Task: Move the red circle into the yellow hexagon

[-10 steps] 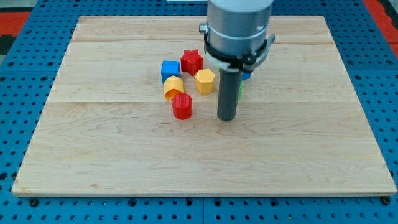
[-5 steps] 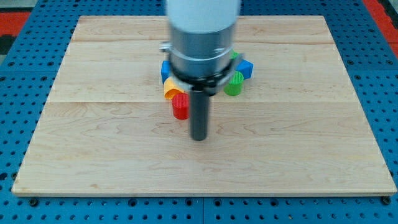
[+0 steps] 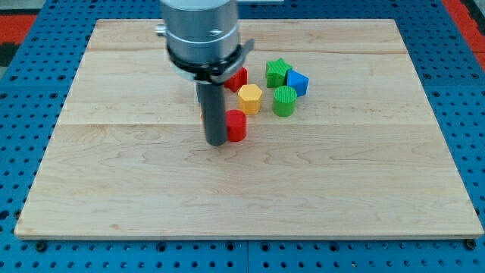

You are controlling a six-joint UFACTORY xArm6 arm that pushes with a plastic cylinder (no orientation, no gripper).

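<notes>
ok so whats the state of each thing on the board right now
my tip: on the board, against the view's left side of the red circle
red circle: upright, just below the yellow hexagon, apart from it
yellow hexagon: flat, beside the red star
red star: partly hidden by the arm
green star: flat, next to the blue block
blue block: shape unclear
green circle: upright

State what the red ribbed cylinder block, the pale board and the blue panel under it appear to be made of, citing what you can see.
Red ribbed cylinder block: probably matte plastic, judging by its uniform colour and fine vertical ridges. Pale board: wood, showing grain lines and plank seams, with a smooth finish. Blue panel: hard perforated sheet with a regular grid of holes; metal or plastic cannot be told.
</notes>
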